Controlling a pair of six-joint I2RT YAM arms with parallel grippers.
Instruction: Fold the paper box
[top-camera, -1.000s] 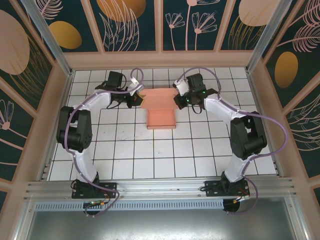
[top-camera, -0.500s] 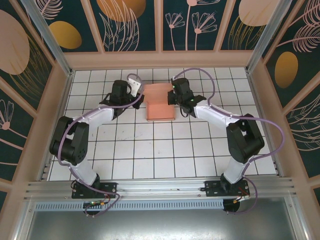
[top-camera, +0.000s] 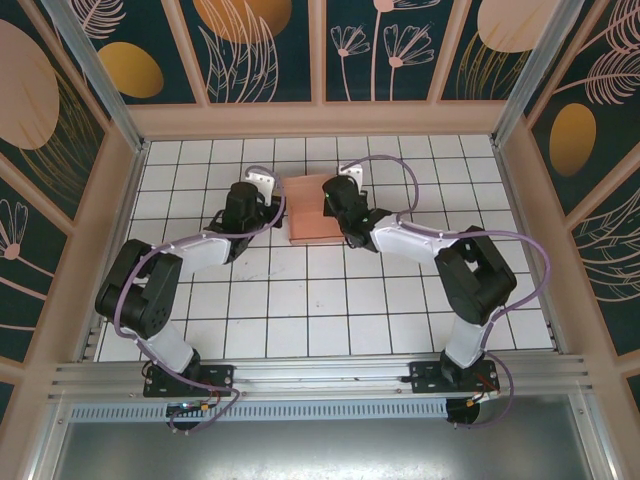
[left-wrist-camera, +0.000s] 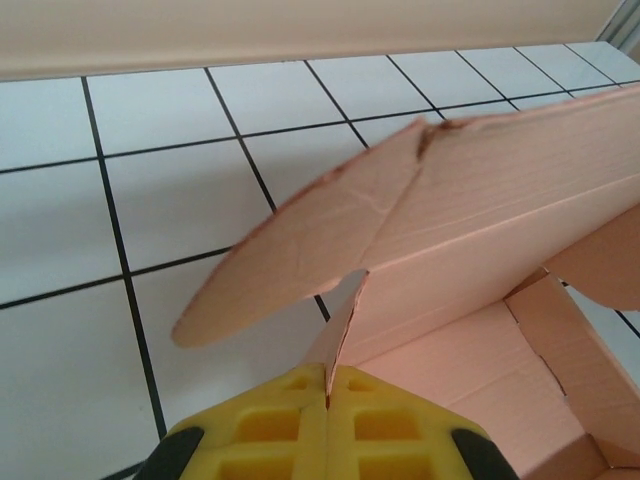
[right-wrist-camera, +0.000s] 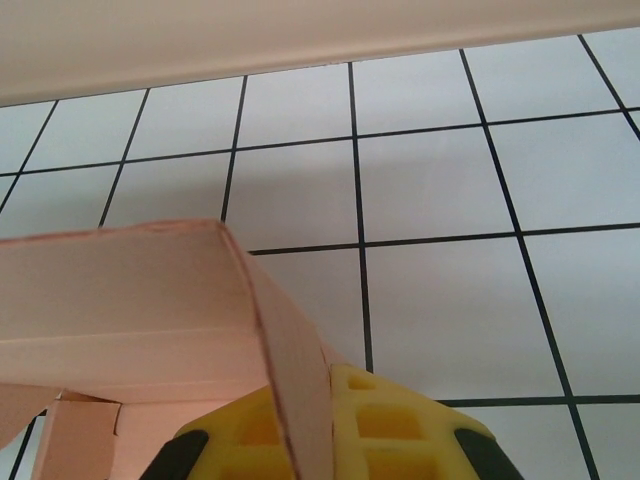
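While both arms are reaching toward the far middle of the white tiled surface (top-camera: 300, 310), I am looking at the paper box (top-camera: 312, 212) sitting there between them. It is partly folded, with its salmon-pink panels standing up off the tiles. The left arm (top-camera: 190, 255) is touching the box's left side and the right arm (top-camera: 410, 240) is touching its right side.

Through the left wrist camera I am seeing the left jaws pinching a thin upright edge of the cardboard, with the yellow pads (left-wrist-camera: 265, 425) pressing together around it. Above them a long panel of the box (left-wrist-camera: 500, 190) is tilting across the view, and a rounded flap is sticking out to the left over the tiles.

Through the right wrist camera the right jaws are clamping a side panel (right-wrist-camera: 295, 370) that is standing between their yellow pads (right-wrist-camera: 395, 420). That panel is bending at a corner into a long wall running off to the left.
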